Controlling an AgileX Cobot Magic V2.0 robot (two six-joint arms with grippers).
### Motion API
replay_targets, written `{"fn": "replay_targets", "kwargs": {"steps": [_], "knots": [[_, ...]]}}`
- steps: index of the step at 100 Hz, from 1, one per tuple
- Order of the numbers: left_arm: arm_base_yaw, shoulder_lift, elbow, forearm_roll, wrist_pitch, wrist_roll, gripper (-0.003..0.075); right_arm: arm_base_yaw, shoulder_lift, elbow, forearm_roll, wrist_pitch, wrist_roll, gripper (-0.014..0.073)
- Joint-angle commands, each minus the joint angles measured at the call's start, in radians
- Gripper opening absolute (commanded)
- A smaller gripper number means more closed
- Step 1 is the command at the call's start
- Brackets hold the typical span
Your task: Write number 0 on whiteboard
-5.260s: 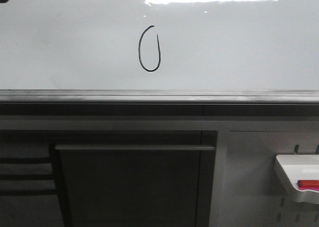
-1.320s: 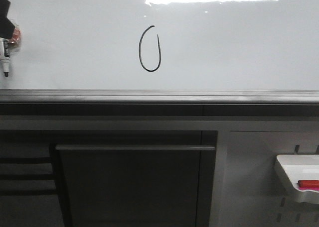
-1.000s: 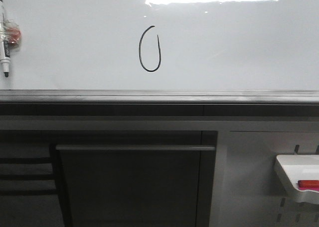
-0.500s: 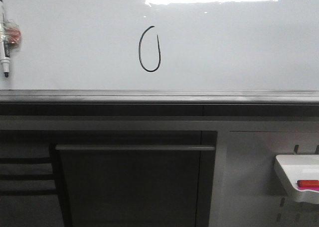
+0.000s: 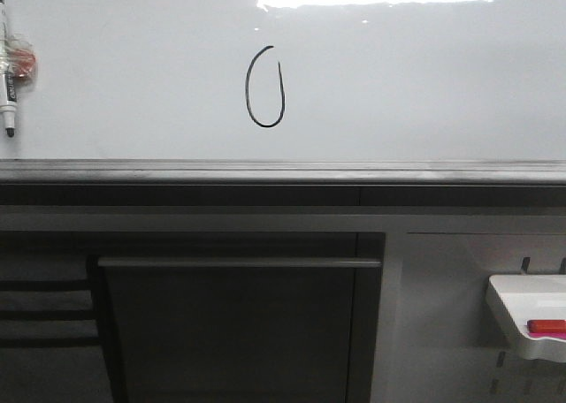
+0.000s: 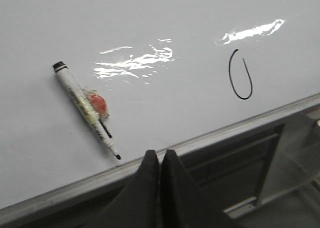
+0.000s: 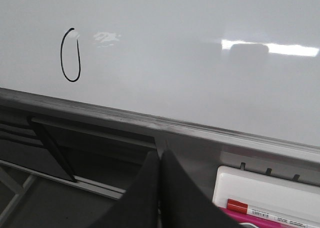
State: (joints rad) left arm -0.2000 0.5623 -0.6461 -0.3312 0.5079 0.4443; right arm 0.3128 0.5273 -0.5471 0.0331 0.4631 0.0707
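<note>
The number 0 (image 5: 265, 87) is a thin black tall oval, open at the top with a short tail, on the whiteboard (image 5: 424, 85). It also shows in the left wrist view (image 6: 240, 74) and the right wrist view (image 7: 70, 55). A white marker (image 5: 8, 67) with a red blob hangs tip down on the board at the far left; it also shows in the left wrist view (image 6: 86, 109). My left gripper (image 6: 159, 155) is shut and empty, off the marker, near the board's lower edge. My right gripper (image 7: 159, 155) is shut and empty, below the board.
The board's grey metal lower edge (image 5: 283, 171) runs across the view. Below it are dark cabinet panels with a bar (image 5: 239, 262). A small white tray (image 5: 531, 315) at the lower right holds a red-capped marker (image 7: 265, 212).
The marker came into view in the left gripper at the board's left edge. The gripper let go and moved out of the front view; the marker has stayed stuck on the board.
</note>
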Motion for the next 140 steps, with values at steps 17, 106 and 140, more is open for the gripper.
{"fn": "replay_targets", "kwargs": {"steps": [17,106,140], "knots": [[0.117,-0.217,0.269,0.038,-0.431,0.0,-0.002,-0.006,0.002,-0.023,-0.004,-0.087,-0.001,-0.0073],[0.201,-0.591,0.666,0.209,-0.527,-0.358,-0.002,-0.006,0.002,-0.023,-0.004,-0.087,-0.001,-0.0073],[0.191,-0.591,0.666,0.209,-0.525,-0.358,-0.002,-0.006,0.002,-0.023,-0.004,-0.087,-0.001,-0.0073]]}}
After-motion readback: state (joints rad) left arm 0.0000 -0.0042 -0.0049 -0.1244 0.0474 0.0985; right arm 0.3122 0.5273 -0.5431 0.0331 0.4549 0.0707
